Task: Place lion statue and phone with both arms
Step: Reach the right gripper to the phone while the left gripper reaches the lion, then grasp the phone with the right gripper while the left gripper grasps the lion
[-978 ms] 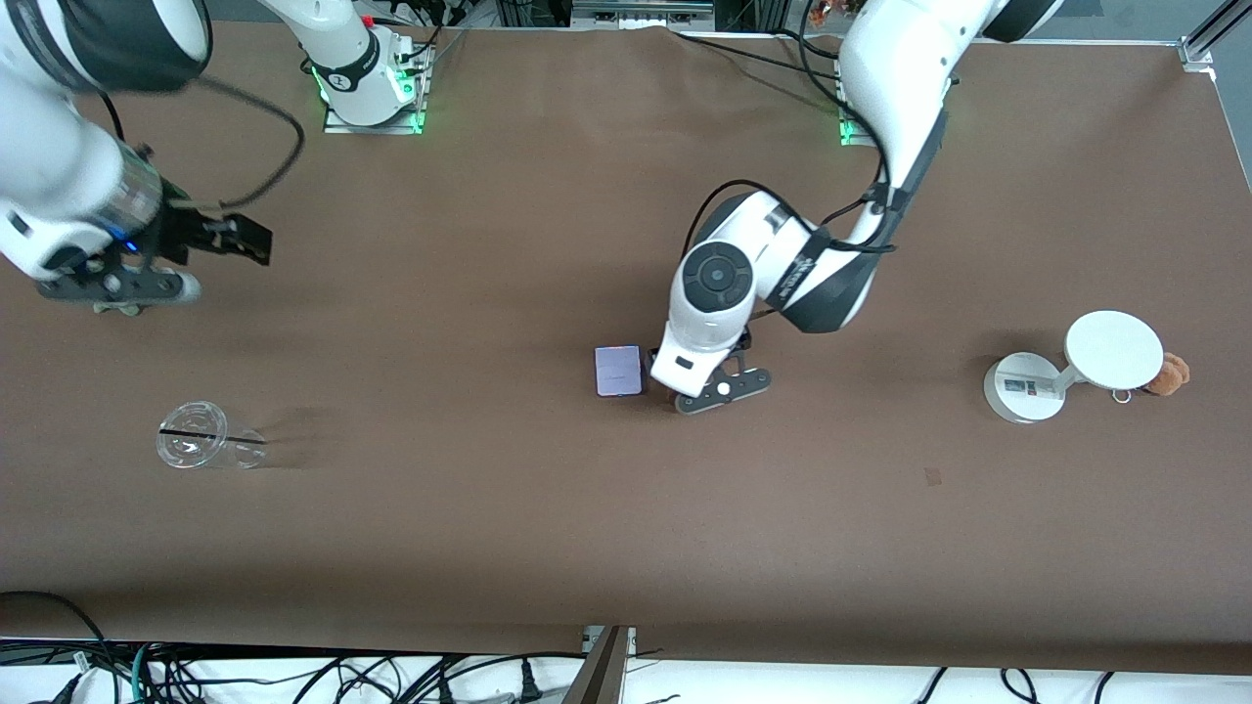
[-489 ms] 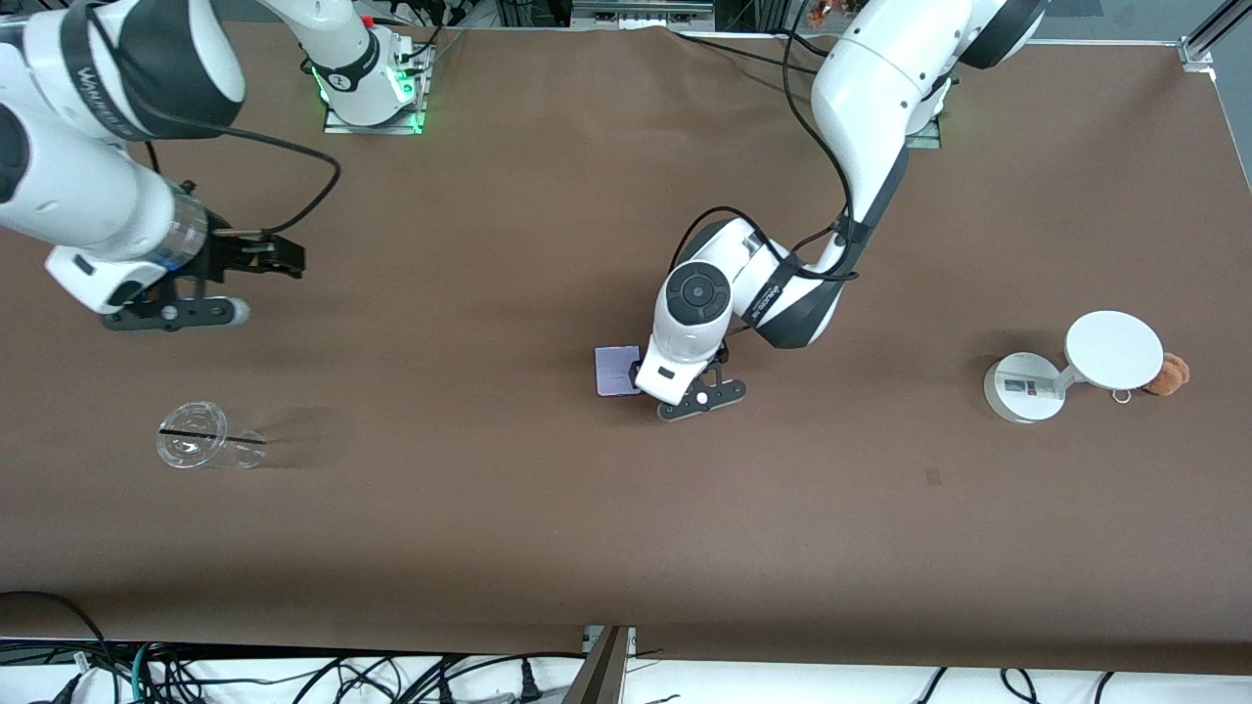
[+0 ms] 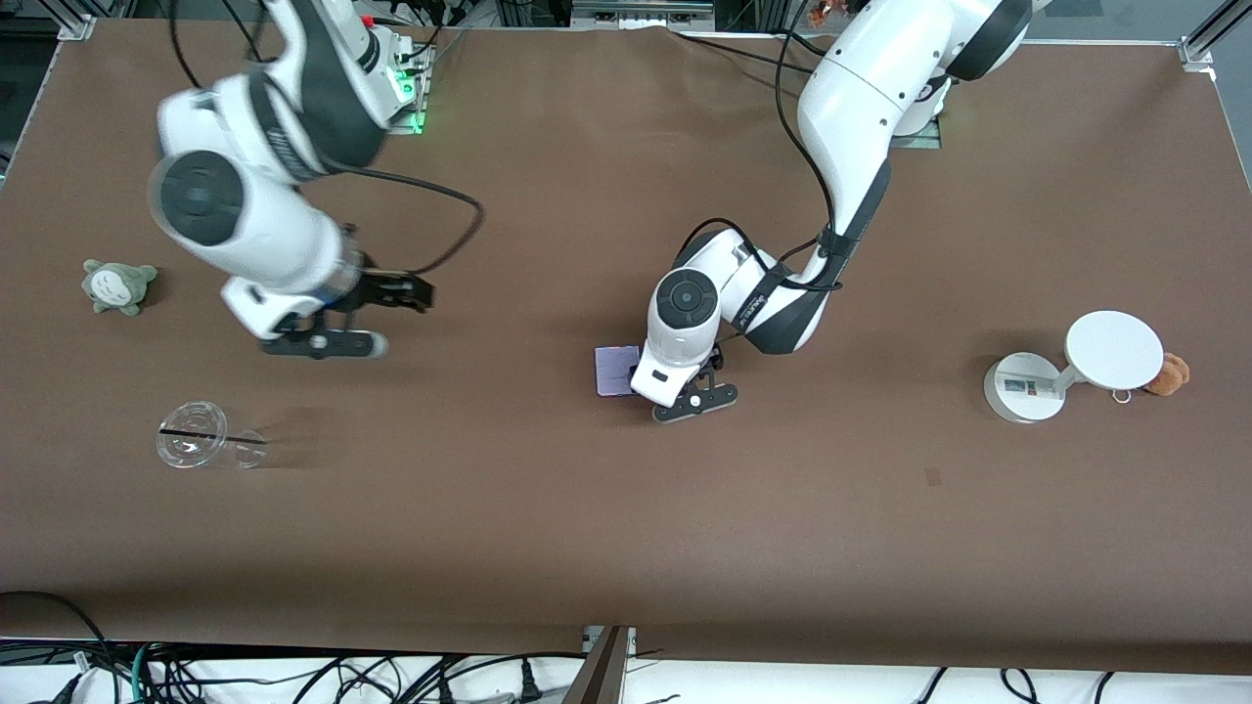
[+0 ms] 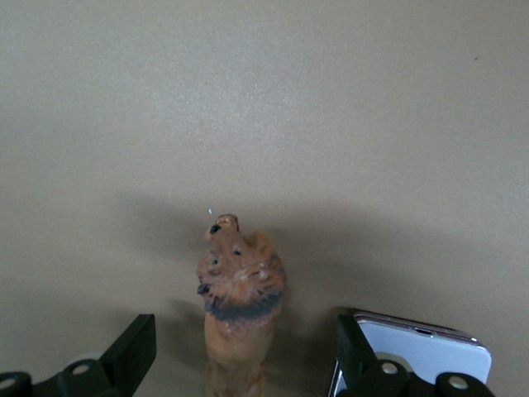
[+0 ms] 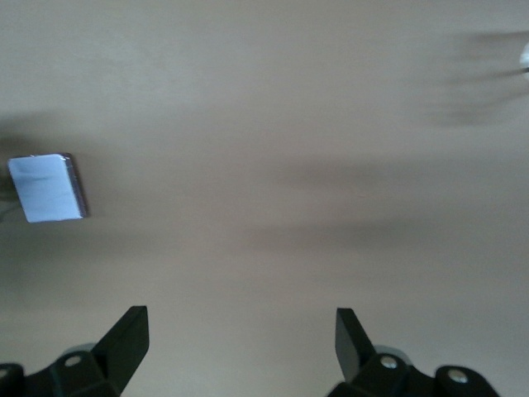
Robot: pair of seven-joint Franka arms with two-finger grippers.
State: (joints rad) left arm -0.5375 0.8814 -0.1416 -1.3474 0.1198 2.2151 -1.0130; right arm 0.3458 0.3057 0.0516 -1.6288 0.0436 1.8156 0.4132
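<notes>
Where brown table [image 3: 626, 548] spreads, phone [image 3: 616, 370] lying flat; cables along edge [image 3: 293, 675]

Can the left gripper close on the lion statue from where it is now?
Probably yes. The left gripper is open with the lion statue between its fingers; the phone lies right beside one finger but not between them.

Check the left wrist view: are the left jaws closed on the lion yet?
No. The lion stands between the open jaws of the left gripper, with a gap on each side.
</notes>
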